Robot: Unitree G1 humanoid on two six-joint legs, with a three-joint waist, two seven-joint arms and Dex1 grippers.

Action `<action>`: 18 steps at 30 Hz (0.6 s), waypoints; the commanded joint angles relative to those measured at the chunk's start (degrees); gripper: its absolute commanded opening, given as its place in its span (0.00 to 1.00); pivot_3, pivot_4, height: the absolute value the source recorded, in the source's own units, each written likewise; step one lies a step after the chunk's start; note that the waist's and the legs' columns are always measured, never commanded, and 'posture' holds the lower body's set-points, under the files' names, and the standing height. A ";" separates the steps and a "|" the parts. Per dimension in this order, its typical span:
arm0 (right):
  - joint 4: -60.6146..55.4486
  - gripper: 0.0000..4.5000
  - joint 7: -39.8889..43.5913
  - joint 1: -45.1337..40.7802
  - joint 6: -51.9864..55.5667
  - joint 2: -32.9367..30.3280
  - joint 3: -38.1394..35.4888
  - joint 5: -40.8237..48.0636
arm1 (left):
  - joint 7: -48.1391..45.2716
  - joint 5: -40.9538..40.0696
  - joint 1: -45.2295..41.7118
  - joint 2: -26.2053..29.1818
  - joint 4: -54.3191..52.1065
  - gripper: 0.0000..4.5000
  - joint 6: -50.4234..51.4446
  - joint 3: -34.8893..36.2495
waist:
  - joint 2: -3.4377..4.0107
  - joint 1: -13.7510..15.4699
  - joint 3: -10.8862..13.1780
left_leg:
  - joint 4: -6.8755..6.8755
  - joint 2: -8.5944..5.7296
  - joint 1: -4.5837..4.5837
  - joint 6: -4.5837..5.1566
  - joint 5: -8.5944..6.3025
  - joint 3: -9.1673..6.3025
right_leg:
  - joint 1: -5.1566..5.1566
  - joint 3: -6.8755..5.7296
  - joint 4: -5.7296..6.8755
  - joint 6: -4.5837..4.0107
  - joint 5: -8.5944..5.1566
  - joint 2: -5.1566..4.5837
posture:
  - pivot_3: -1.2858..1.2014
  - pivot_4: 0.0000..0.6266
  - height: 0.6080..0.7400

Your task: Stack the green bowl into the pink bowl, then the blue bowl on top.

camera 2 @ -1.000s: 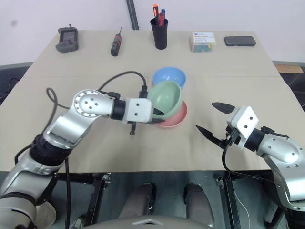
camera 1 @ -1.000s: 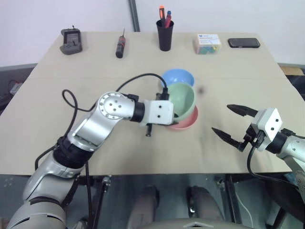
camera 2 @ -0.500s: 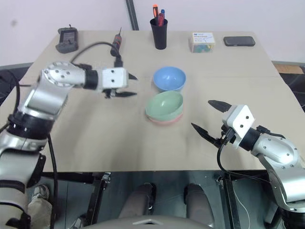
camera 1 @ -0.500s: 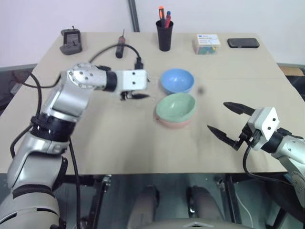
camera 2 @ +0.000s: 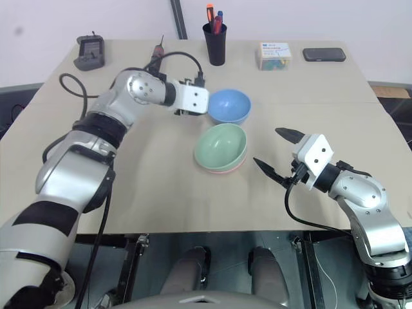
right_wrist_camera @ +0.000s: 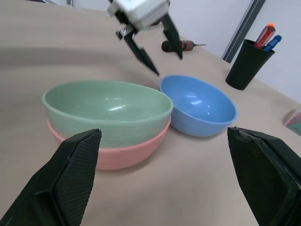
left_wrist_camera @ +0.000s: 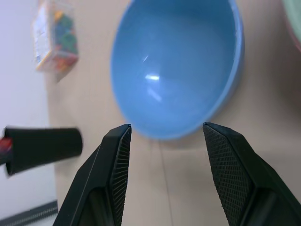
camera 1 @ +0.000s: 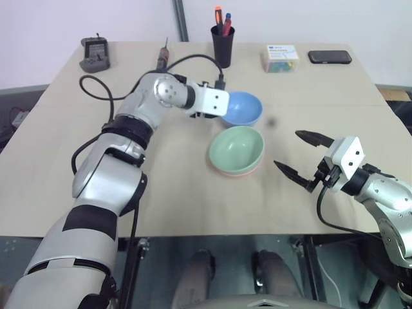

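At the middle of the beige table (camera 1: 77, 161), the green bowl (camera 1: 237, 147) sits nested inside the pink bowl (camera 1: 235, 171), of which little more than the lower rim shows beneath it. Just behind the pair, toward the far edge, the blue bowl (camera 1: 239, 108) stands upright on the tabletop, close to the stack but apart from it. The left gripper (right_wrist_camera: 149, 47) hangs low at the blue bowl's left side, its two black fingers (left_wrist_camera: 113, 174) partly spread with nothing between them, their tips just short of the bowl's rim. The right gripper (camera 1: 297, 156) hovers above the table near the right front edge, its fingers (camera 1: 313, 137) spread wide and empty, pointing toward the stacked bowls and well apart from them. Along the far edge stand a black pen cup (camera 1: 223, 47), a screwdriver (camera 1: 163, 60), a small clear box (camera 1: 280, 58), a dark phone (camera 1: 329, 57) and a dark grey device (camera 1: 95, 55) at the far left corner.
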 commanded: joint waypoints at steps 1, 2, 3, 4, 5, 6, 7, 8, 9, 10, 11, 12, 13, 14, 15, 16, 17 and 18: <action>-2.42 1.00 -0.87 1.25 -1.35 0.30 -1.14 0.06 | 0.86 1.82 -2.94 -2.28 4.50 0.57 -3.29 -0.54 | 0.00 0.15 0.00 | 0.01 0.00 -0.01 0.00 0.00 0.00 | 0.00 -0.01 0.00 0.00 0.00 0.00 | 0.52 0.24 1.00; -2.67 1.00 -1.02 1.59 -1.34 0.35 -1.21 -0.02 | 1.04 2.12 -3.10 -2.99 5.44 0.57 -3.30 -0.59 | -0.01 0.25 0.00 | 0.02 -0.01 -0.01 0.00 0.00 0.00 | 0.00 0.00 0.00 0.00 0.00 -0.01 | 0.52 0.24 1.00; -2.93 1.00 -1.18 1.92 -1.33 0.42 -1.28 -0.09 | 2.52 3.35 -3.34 -3.56 6.34 0.57 -3.31 -1.27 | -0.01 0.31 0.00 | 0.04 -0.02 -0.03 0.00 0.00 0.01 | 0.00 0.00 -0.01 0.00 0.00 -0.01 | 0.52 0.24 1.00; -3.21 1.00 -1.29 2.26 -1.32 0.46 -1.33 -0.13 | 4.01 4.57 -3.54 -4.11 7.10 0.57 -3.36 -2.04 | -0.01 0.32 0.00 | 0.05 -0.02 -0.03 0.00 0.00 0.01 | 0.00 0.00 -0.01 0.01 0.00 -0.02 | 0.52 0.24 1.00; -3.44 1.00 -1.40 2.53 -1.33 0.51 -1.31 -0.19 | 5.12 5.49 -3.67 -4.44 7.67 0.57 -3.51 -2.55 | -0.02 0.37 0.01 | 0.06 -0.03 -0.03 0.00 0.00 0.01 | 0.00 0.00 -0.01 0.01 0.01 -0.03 | 0.52 0.24 1.00; -3.59 1.00 -1.54 2.72 -1.33 0.53 -1.30 -0.22 | 5.63 5.88 -3.76 -4.89 8.16 0.57 -3.51 -2.61 | -0.02 0.40 0.01 | 0.06 -0.03 -0.03 0.01 0.00 0.00 | 0.00 0.00 0.00 0.01 0.01 -0.03 | 0.52 0.24 1.00; -3.66 1.00 -1.68 2.93 -1.33 0.53 -1.37 -0.23 | 6.37 6.29 -3.83 -5.63 8.68 0.57 -3.34 -2.68 | -0.02 0.39 0.01 | 0.06 -0.03 -0.03 0.01 0.00 0.00 | 0.00 0.00 0.00 0.01 0.01 -0.03 | 0.52 0.24 1.00; -3.70 1.00 -1.81 3.07 -1.34 0.51 -1.42 -0.25 | 7.02 6.68 -3.87 -6.28 9.09 0.57 -3.27 -2.75 | -0.02 0.43 0.01 | 0.06 -0.03 -0.03 0.01 0.00 0.00 | 0.00 0.00 0.01 0.01 0.01 -0.02 | 0.52 0.24 1.00; -3.70 1.00 -1.99 3.18 -1.39 0.47 -1.43 -0.38 | 7.83 7.22 -3.91 -6.84 9.44 0.57 -3.24 -2.97 | -0.02 0.46 0.01 | 0.06 -0.03 -0.02 0.01 0.00 0.00 | 0.01 0.00 0.01 0.01 0.01 -0.02 | 0.52 0.24 1.00; -3.69 1.00 -2.24 3.23 -1.47 0.46 -1.41 -0.62 | 8.88 7.95 -3.98 -7.26 9.75 0.57 -3.06 -3.35 | -0.02 0.46 0.01 | 0.06 -0.04 -0.03 0.01 0.00 0.00 | 0.01 0.00 0.01 0.02 0.01 -0.03 | 0.52 0.24 1.00; -3.69 1.00 -2.41 3.25 -1.48 0.48 -1.38 -0.72 | 9.54 8.60 -3.99 -7.65 10.01 0.57 -2.89 -3.76 | -0.02 0.45 0.01 | 0.06 -0.04 -0.02 0.01 0.00 0.00 | 0.01 0.00 0.01 0.02 0.01 -0.04 | 0.52 0.24 1.00; -3.68 1.00 -2.54 3.20 -1.45 0.53 -1.29 -0.78 | 10.07 9.07 -3.97 -7.93 10.27 0.57 -2.81 -3.94 | -0.02 0.43 0.01 | 0.07 -0.04 -0.02 0.00 0.00 0.00 | 0.01 0.00 0.01 0.03 0.01 -0.04 | 0.52 0.24 1.00; -3.66 1.00 -2.58 3.15 -1.45 0.54 -1.20 -0.79 | 10.71 9.74 -3.90 -8.17 10.41 0.52 -2.95 -4.32 | -0.02 0.42 0.01 | 0.07 -0.04 -0.02 0.01 0.00 0.01 | 0.01 0.00 0.01 0.03 0.01 -0.04 | 0.52 0.24 1.00; -3.58 1.00 -2.56 3.11 -1.49 0.49 -1.13 -0.78 | 10.79 10.16 -3.78 -8.36 10.50 0.46 -3.44 -4.54 | -0.02 0.42 0.01 | 0.07 -0.04 -0.02 0.00 0.00 0.00 | 0.01 0.00 0.02 0.03 0.01 -0.03 | 0.52 0.24 1.00; -3.46 1.00 -2.47 3.08 -1.59 0.40 -1.07 -0.82 | 10.85 10.47 -3.66 -8.51 10.55 0.40 -3.78 -4.58 | -0.02 0.42 0.01 | 0.06 -0.04 -0.01 0.01 0.00 0.00 | 0.01 0.00 0.02 0.03 0.01 -0.03 | 0.52 0.24 1.00; -3.33 1.00 -2.40 3.04 -1.68 0.34 -1.06 -0.82 | 10.87 10.61 -3.55 -8.66 10.57 0.31 -3.91 -4.51 | -0.02 0.42 0.01 | 0.06 -0.03 -0.01 0.01 0.00 0.00 | 0.01 0.00 0.02 0.03 0.01 -0.03 | 0.52 0.24 1.00; -3.25 1.00 -2.35 3.01 -1.74 0.31 -1.05 -0.82 | 10.87 10.69 -3.48 -8.76 10.61 0.21 -3.96 -4.36 | -0.02 0.42 0.01 | 0.06 -0.03 -0.01 0.01 0.00 0.01 | 0.01 0.00 0.02 0.03 0.01 -0.03 | 0.52 0.24 1.00; -3.15 1.00 -2.29 2.93 -1.78 0.28 -1.05 -0.76 | 10.64 10.66 -3.33 -8.78 10.57 0.12 -4.09 -4.17 | -0.02 0.44 0.01 | 0.06 -0.04 -0.01 0.00 0.00 0.01 | 0.01 0.00 0.02 0.03 0.01 -0.03 | 0.52 0.24 1.00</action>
